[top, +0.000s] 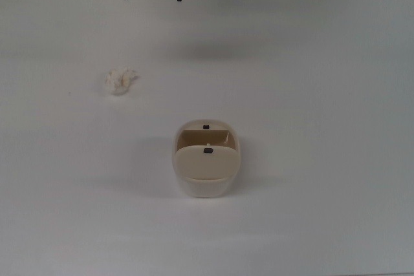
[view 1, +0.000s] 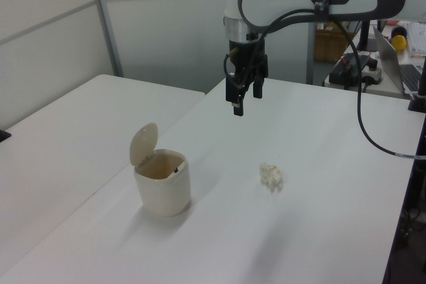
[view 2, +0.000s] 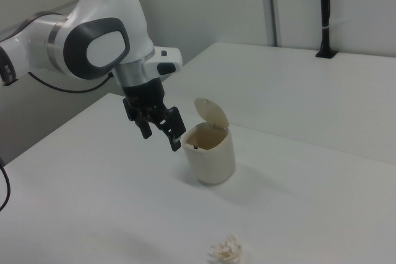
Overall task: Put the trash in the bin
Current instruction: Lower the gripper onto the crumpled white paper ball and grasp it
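I have the hand (view 1: 241, 102) hanging high over the white desk (top: 323, 63) with its two fingers spread apart and nothing between them, which is how I want it before any descent: an open, empty hand can drop straight over a soft target. The trash (top: 120, 81), a small off-white crumpled wad, lies on the bare desk well apart from the hand; in the top view it sits toward the top view's left and nearer the upper edge than the bin, while in the left view it is to the right of the bin and below the hand. The bin (top: 206, 158) stands upright near the middle of the desk, and its flap lid (view 1: 143, 143) is tipped up and back, leaving the mouth open (handy, since I judge I won't have to push the flap aside when I bring the wad over). The wad and the bin are well apart with clear desk between them, so I read the layout as a plain pick, carry and drop. Nothing has been grasped yet, so I judge the task to be at its very start; the next move calls for shifting across over the wad and lowering, and the risk I see is the light paper sliding or slipping free under the fingers
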{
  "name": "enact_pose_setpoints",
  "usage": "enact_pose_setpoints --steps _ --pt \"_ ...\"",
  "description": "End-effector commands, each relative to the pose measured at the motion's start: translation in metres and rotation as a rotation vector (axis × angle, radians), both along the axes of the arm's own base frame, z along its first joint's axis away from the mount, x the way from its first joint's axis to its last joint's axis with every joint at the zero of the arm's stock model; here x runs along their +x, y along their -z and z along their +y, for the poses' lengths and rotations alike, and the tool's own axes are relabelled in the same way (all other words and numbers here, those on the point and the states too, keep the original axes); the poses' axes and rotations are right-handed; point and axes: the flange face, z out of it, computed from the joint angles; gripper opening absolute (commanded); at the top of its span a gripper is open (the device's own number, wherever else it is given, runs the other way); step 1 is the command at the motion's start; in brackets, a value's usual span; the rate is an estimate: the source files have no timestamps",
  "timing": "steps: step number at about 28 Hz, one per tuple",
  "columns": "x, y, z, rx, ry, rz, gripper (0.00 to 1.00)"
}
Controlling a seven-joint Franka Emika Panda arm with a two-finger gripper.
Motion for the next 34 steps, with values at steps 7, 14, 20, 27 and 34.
enact_pose_setpoints --steps 7,14,20,27,34 --pt "-0.002 0.07 -0.054 0.009 -0.01 -0.056 1.0" --pt "-0.007 0.107 -0.074 -0.029 0.008 -0.047 1.0" --pt "-0.011 0.148 -0.078 -0.081 -0.018 -0.038 1.0" --pt "-0.006 0.187 -0.089 -0.126 -0.027 -0.037 1.0" --pt "-0.002 0.212 -0.096 -0.155 -0.038 -0.003 1.0"
